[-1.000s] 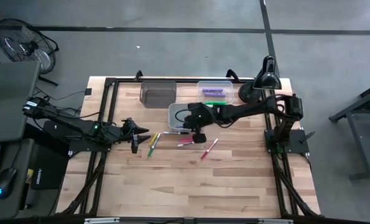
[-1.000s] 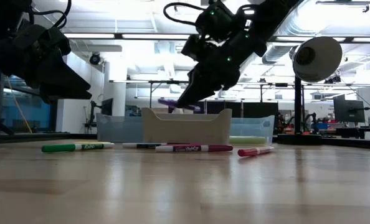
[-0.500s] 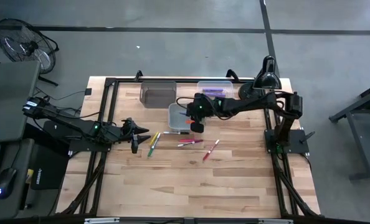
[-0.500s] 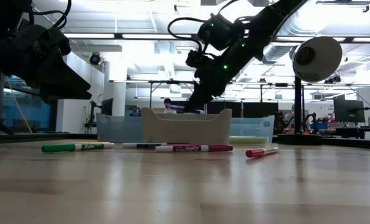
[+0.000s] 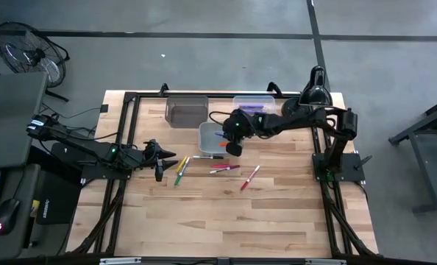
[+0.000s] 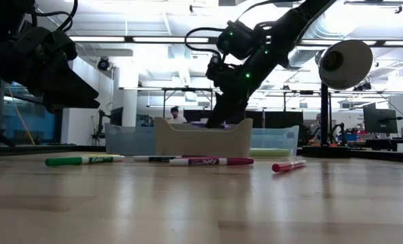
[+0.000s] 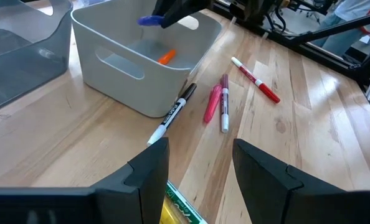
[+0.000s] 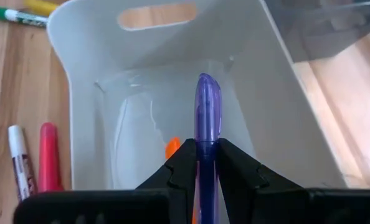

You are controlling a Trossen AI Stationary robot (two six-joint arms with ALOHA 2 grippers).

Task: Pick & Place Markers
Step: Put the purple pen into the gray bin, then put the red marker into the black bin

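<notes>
My right gripper [image 5: 232, 142] is over the white bin [image 5: 206, 131], shut on a purple marker [image 8: 207, 106] that points into the bin. An orange marker [image 8: 171, 148] lies on the bin's floor. Several markers lie flat on the table near the bin: a black-capped one [image 5: 207, 156], two pink ones [image 5: 223, 168], a red one [image 5: 248, 177], and a green one [image 5: 179, 177] and a yellow one [image 5: 182, 162]. My left gripper [image 7: 197, 174] waits open at the table's left, beside the green and yellow markers. My right gripper pinches the purple marker's barrel [image 8: 207, 158] between its two fingers [image 8: 180, 167]. The marker lies along the fingers and sticks out past their ends. It is lifted clear, its rounded end [image 8: 207, 84] slanting down into the white bin from the bin's right side.
A dark grey bin [image 5: 187, 110] and a clear bin [image 5: 253, 109] with purple and green markers stand along the far edge. A black lamp [image 5: 313, 94] stands at the far right. The near half of the wooden table is bare. Black frame rails run along both sides.
My right gripper has carried the purple marker from above the pink markers toward the far edge, over the white bin, and has come down until the marker's end drops behind the bin's wall. It has stayed shut.
</notes>
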